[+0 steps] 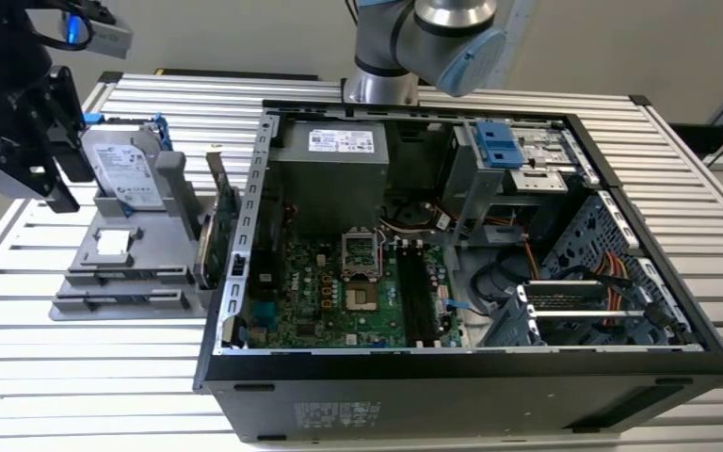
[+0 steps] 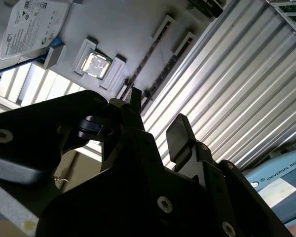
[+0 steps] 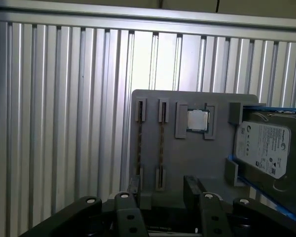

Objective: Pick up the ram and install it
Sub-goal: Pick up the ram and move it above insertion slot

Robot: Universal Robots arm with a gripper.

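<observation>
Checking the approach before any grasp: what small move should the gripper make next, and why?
Probably a short, straight descent toward the grey holder. In the first wrist view the gripper is open and empty, hanging above the holder. A ram stick stands on edge in its slot, roughly in line with the gripper's gap but not yet inside it.
</observation>
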